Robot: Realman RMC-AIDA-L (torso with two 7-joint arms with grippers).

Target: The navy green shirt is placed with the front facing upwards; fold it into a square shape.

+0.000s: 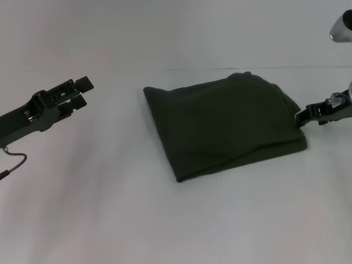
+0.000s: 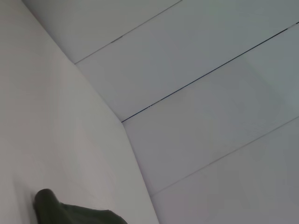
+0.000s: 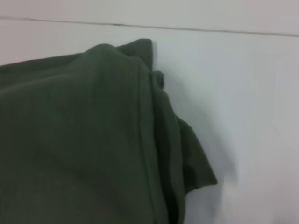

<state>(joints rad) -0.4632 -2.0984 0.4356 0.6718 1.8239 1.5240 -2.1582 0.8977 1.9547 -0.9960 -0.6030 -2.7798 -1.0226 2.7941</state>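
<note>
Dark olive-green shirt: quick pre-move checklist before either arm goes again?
1. Folded into a compact block: ok. The dark olive-green cotton shirt lies as a rough four-sided bundle on the white table.
2. Shape truly square: not ok. The outline is skewed, and the right wrist view shows loose layers sticking out at one edge.
3. Left gripper clear of the cloth: ok. It hovers well off to the left, apart from the shirt.
4. Right gripper released: cannot tell. Its tip sits at the shirt's right edge.
5. Lettering or collar exposed: ok, none shows.
</note>
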